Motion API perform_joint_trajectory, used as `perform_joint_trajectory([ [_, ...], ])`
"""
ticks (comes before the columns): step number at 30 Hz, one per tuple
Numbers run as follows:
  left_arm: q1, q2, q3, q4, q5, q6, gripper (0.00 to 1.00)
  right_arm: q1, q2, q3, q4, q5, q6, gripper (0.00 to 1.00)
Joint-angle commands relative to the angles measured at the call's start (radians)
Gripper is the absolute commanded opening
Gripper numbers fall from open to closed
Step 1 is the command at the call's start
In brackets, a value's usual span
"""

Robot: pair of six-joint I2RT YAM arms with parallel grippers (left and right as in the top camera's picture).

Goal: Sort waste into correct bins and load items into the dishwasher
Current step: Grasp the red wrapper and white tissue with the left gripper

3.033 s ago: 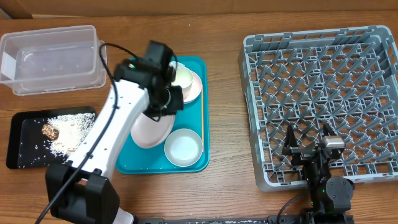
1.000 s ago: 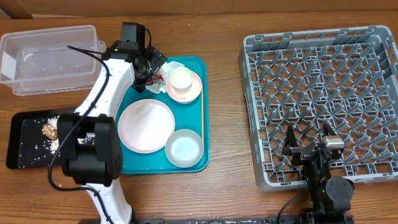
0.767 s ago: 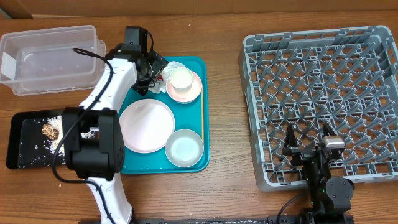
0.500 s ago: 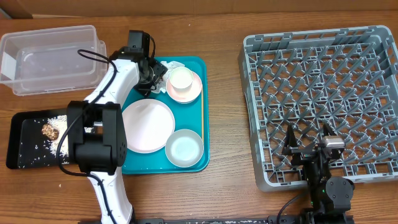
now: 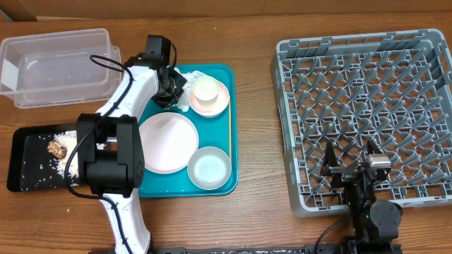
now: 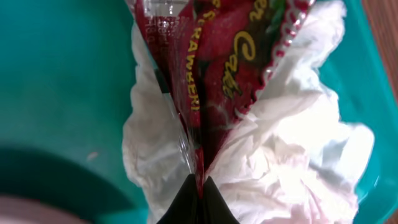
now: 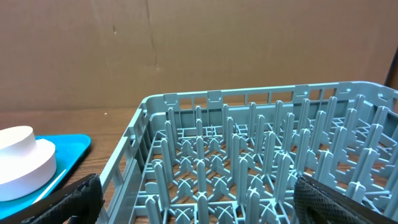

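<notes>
Your left claw [image 6: 199,194] is clamped on the lower tip of the red-and-white wrapper [image 6: 217,68]; the dark fingertips meet with the film pinched between them; the wrapper lies on the crumpled white tissue [image 6: 280,155], which sits in the far left corner of the teal tray [image 5: 232,127], just beside the pink bowl [image 5: 220,104]; a small whitish cup [image 5: 205,89] stands in that bowl; the pale pink plate [image 5: 168,143] and the white bowl [image 5: 209,168] rest on the same tray, nearer you, and the thin wooden stick [image 5: 229,144] lies along its right edge; the clear tub [image 5: 60,67] stands on the counter [image 5: 254,212] to the left of the tray, and the black tray [image 5: 21,166] in front of it holds pale crumbs [image 5: 70,141] and a brown lump [image 5: 56,148]; your left arm crosses part of that tray; your right claw [image 5: 348,148] has its fingers wide apart, gripping nothing, over the near edge of the grey dish rack [image 5: 367,85], well apart from the teal tray
</notes>
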Motion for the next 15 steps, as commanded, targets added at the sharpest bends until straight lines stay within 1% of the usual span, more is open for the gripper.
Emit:
perform_joint_trajectory([
  [1, 0.000, -0.005, 0.111, -0.085, 0.044, 0.026, 0.04, 0.004, -0.008, -0.010, 0.006, -0.001, -0.006, 1.00],
  [5, 0.000, -0.005, 0.234, -0.214, 0.042, 0.027, 0.04, 0.004, -0.008, -0.010, 0.006, -0.001, -0.006, 1.00],
  [9, 0.002, -0.005, 0.343, -0.280, 0.031, 0.061, 0.04, 0.004, -0.008, -0.010, 0.006, -0.001, -0.006, 1.00],
  [15, 0.016, -0.005, 0.461, -0.385, 0.021, 0.060, 0.04, 0.004, -0.008, -0.010, 0.006, -0.001, -0.006, 1.00],
])
